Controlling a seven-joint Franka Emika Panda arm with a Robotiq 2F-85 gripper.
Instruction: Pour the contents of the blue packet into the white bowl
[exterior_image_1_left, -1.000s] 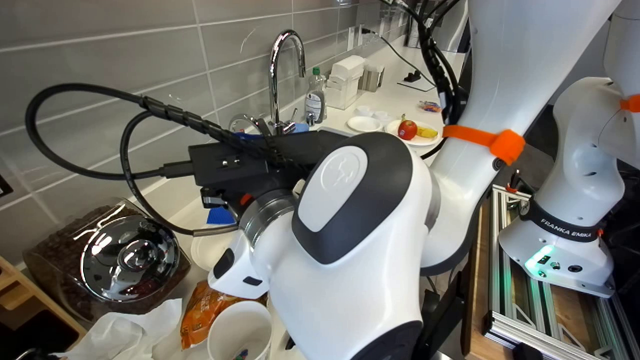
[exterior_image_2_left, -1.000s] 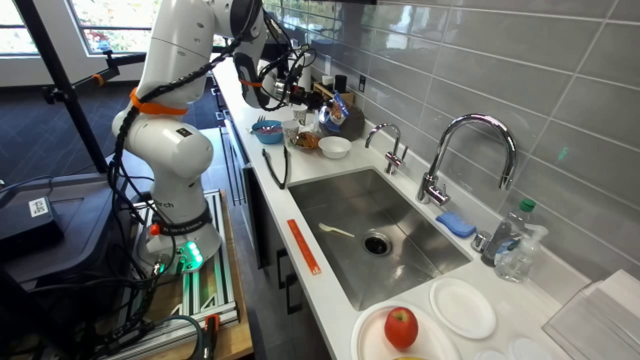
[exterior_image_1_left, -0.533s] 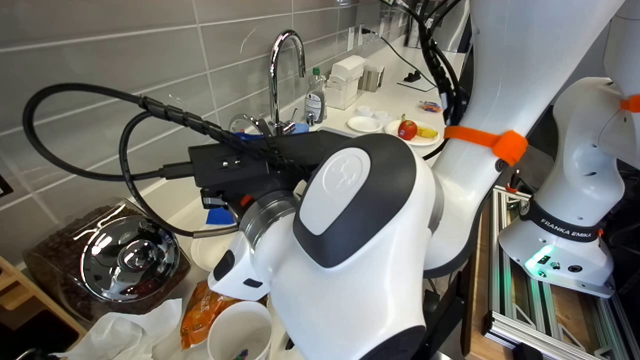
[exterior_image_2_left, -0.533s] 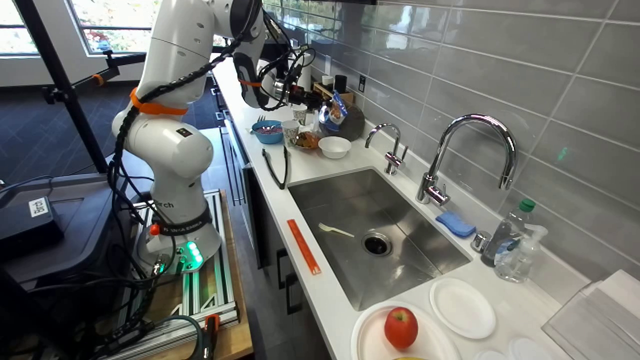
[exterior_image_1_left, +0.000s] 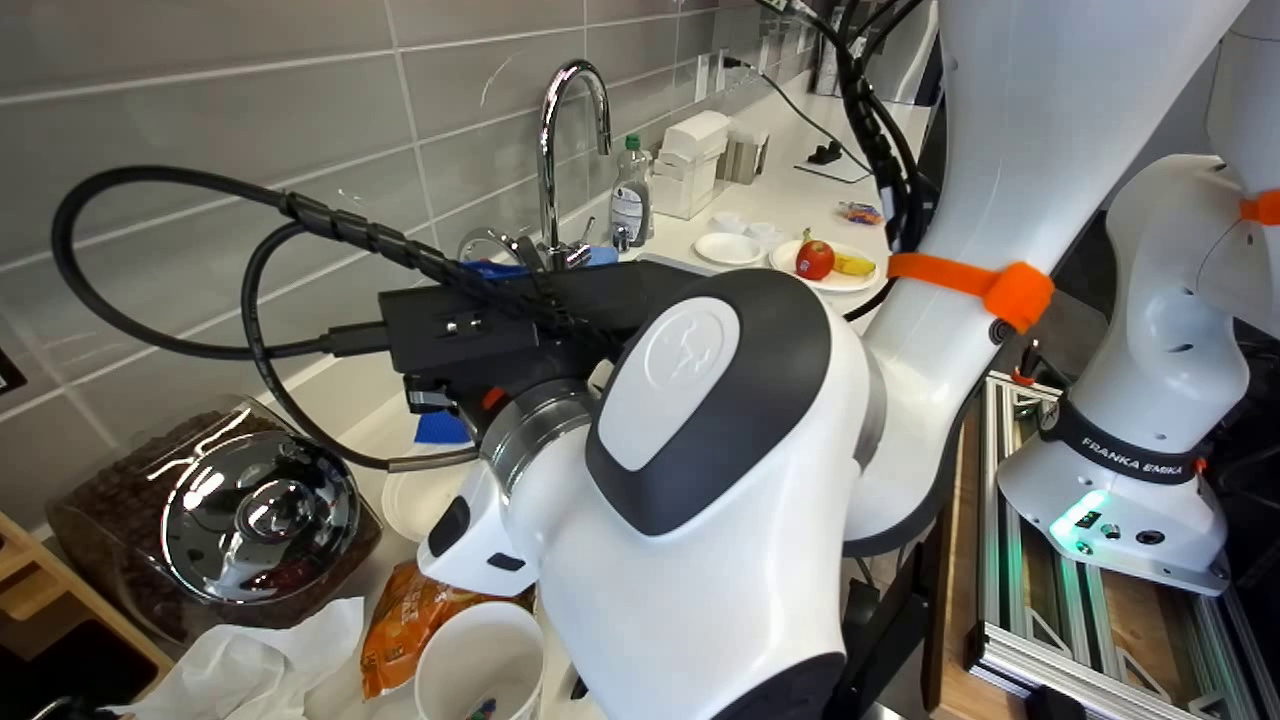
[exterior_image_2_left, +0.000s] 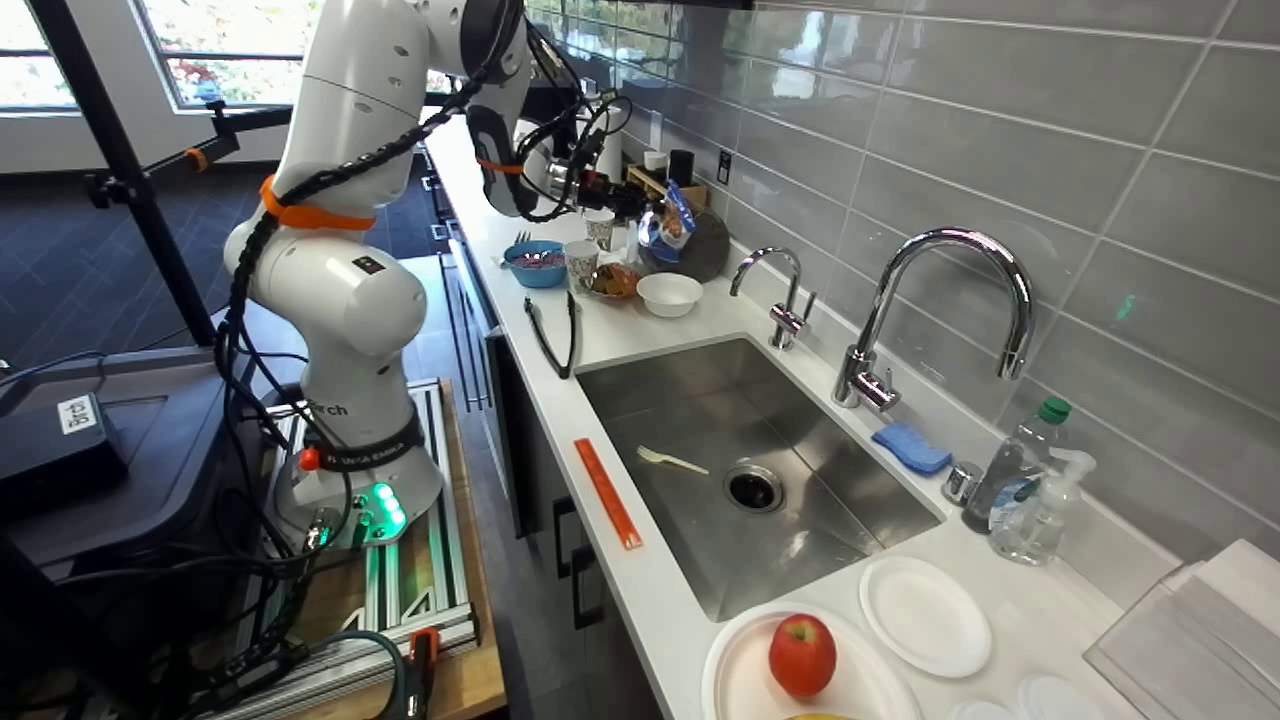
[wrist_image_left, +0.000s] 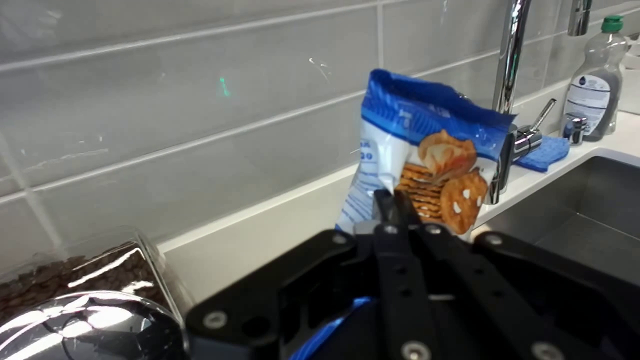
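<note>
The blue packet (wrist_image_left: 440, 150) is crinkled, blue and white with orange-brown snack print. My gripper (wrist_image_left: 392, 200) is shut on it, pinching its face between the fingertips. In an exterior view the packet (exterior_image_2_left: 673, 228) hangs tilted from my gripper (exterior_image_2_left: 645, 203), above and behind the white bowl (exterior_image_2_left: 670, 294). The bowl stands on the counter and shows in part in an exterior view (exterior_image_1_left: 420, 500), where my arm covers the rest. There, only blue bits of the packet (exterior_image_1_left: 440, 430) show past the gripper body. The bowl is out of the wrist view. The packet's contents are hidden.
A glass jar of dark beans with a shiny lid (exterior_image_1_left: 262, 515) stands by the wall. An orange-brown bag (exterior_image_1_left: 415, 620) and white cup (exterior_image_1_left: 480, 660) are close to the bowl. A blue bowl (exterior_image_2_left: 535, 263), sink (exterior_image_2_left: 740, 440) and faucet (exterior_image_2_left: 790, 290) are also nearby.
</note>
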